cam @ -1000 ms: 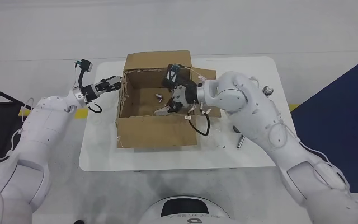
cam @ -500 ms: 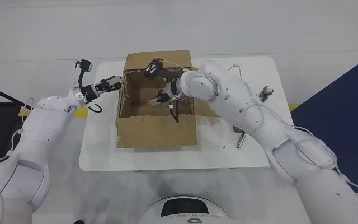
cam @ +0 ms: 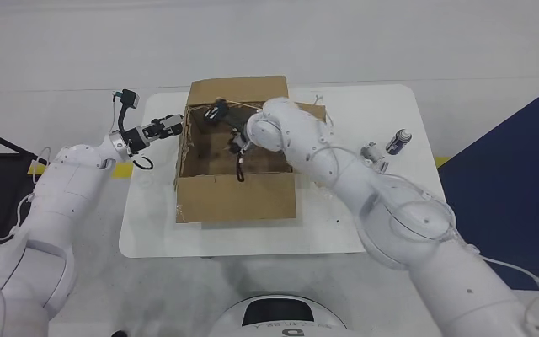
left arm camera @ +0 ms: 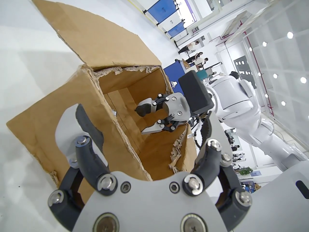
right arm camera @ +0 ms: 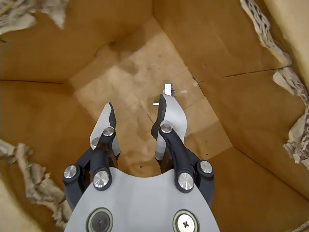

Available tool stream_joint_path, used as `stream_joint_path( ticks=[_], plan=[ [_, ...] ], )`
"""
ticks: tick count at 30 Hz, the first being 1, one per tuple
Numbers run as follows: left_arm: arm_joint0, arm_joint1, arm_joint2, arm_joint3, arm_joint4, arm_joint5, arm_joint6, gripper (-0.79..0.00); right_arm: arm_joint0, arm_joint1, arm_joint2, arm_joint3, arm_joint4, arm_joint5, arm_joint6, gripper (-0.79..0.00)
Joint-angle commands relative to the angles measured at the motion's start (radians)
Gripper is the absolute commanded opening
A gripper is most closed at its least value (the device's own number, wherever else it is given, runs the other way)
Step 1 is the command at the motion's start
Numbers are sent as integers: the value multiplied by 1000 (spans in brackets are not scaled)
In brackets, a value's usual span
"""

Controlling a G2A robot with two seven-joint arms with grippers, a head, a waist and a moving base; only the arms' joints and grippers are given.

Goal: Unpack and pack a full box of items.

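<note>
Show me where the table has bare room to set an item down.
Bare: the table's front strip between the box and the near edge, and the strip left of the box, nearer than the left gripper. Crowded: right of the box, where the right arm crosses beside a bottle.

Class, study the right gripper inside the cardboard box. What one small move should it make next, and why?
Probably lower the right gripper slightly and shift it toward the small metal part, so the part sits between its fingers. The gripper is open and empty inside the box, and the part lies on the box floor beside one fingertip, not between them.
</note>
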Motion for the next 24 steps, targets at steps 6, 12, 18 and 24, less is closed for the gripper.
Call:
stream_joint_path(
  ticks=[6, 12, 18, 24],
  plan=[
    [0, 0, 0, 0, 0, 0, 0, 0, -2, -94, -26, 170, -39, -34, -74, -397],
    [0, 0, 0, 0, 0, 0, 0, 0, -5, -143, -24, 275, -59, -19, -153, -434],
    [21, -9, 22, -79, 67, 132, -10, 0, 0, -167, -17, 348, -73, -3, -171, -431],
    [23, -10, 24, -87, 67, 140, -22, 0, 1, -169, -16, 354, -74, -4, -169, -419]
  ],
)
